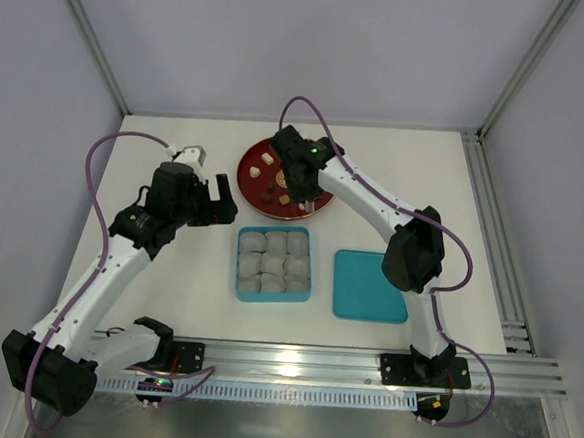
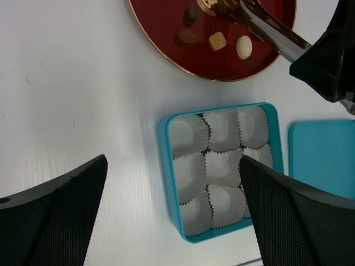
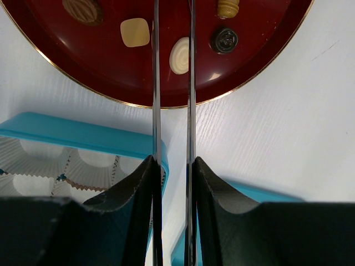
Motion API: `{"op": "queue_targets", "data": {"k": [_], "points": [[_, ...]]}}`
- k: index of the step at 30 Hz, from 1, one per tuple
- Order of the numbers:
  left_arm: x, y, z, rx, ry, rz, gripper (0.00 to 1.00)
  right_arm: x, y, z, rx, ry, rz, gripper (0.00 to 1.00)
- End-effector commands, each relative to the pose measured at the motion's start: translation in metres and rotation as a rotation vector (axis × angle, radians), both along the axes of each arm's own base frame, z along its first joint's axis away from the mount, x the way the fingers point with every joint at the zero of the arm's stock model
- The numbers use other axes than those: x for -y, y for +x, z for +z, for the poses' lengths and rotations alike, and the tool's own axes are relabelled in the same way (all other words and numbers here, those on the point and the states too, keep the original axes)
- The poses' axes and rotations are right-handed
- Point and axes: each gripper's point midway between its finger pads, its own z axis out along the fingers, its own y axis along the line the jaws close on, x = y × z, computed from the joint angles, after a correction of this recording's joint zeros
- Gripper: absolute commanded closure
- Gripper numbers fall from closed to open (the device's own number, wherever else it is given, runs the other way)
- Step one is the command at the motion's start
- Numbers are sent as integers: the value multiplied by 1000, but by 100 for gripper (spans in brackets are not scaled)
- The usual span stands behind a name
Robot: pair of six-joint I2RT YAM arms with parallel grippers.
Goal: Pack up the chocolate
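Chocolate point(image 1: 268, 158) all on red plate point(image 1: 253, 181) from top; box point(image 1: 239, 265) beside it, lid point(image 1: 370, 285) off.
L wrist: left gripper point(image 2: 172, 221) wide, empty, nr box; cups point(image 2: 222, 166) all bare, none packed, whole job left.
R wrist: right gripper point(image 3: 172, 166) clamps tweezers point(image 3: 156, 111), blades narrow astride white pc point(image 3: 178, 55); nip unclear.

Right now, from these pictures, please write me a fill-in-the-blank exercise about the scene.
1. The chocolate pieces lie on a round plate of ____ colour.
2. The metal tongs are held by the gripper of the ____ arm.
3. The jaws of the left gripper stand ____, holding nothing.
4. In the top view, the teal box lies to the ____ of the teal lid.
Missing words: red; right; open; left.
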Motion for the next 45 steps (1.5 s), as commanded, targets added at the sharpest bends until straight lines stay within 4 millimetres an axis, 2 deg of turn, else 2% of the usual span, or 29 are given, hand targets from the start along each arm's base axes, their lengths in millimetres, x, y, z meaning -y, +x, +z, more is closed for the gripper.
{"op": "queue_targets", "data": {"k": [1,9,21,34,45], "points": [[1,3,11,40,-27,1,0,2,0,37,78,40,6,75],[1,3,11,39,-29,0,0,2,-4,44,90,46,9,76],[0,3,10,40,-28,4,1,4,-22,65,114,71,23,77],[-2,5,11,43,-29,14,0,5,-66,97,141,114,65,77],[-6,6,12,46,-23,28,0,-9,-113,101,124,120,130,77]]}}
